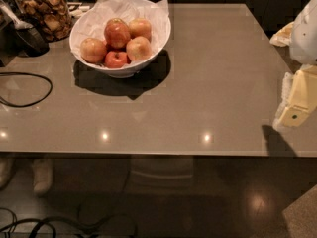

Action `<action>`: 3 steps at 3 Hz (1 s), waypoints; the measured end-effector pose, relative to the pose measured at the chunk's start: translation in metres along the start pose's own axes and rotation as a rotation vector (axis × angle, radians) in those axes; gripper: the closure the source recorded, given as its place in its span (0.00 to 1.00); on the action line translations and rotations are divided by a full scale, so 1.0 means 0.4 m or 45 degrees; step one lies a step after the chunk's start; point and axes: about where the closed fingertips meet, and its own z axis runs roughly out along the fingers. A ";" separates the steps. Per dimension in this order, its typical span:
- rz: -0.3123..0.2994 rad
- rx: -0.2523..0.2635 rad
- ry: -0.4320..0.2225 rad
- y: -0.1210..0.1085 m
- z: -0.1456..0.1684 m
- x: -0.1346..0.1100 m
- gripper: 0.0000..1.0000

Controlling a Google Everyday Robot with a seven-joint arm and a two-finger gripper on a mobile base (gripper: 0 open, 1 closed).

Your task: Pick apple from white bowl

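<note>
The white bowl stands at the back left of the grey table, lined with crumpled white paper. Several apples lie in it. Three are pale yellow-orange with a faint blush: one at the left, one at the back right and one at the front right. A larger red-streaked apple sits in the middle and a small red apple at the front. My gripper, cream-yellow and white, is at the far right edge of the view over the table's right side, far from the bowl.
A glass jar of brown snacks stands left of the bowl, beside a dark object. A black cable loops on the table's left. The table's front edge runs across the view. Cables lie on the floor below.
</note>
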 end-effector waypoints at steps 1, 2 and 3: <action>0.000 0.000 0.000 0.000 0.000 0.000 0.00; -0.057 0.010 0.032 -0.060 -0.004 -0.129 0.00; -0.053 0.026 0.011 -0.066 -0.006 -0.134 0.00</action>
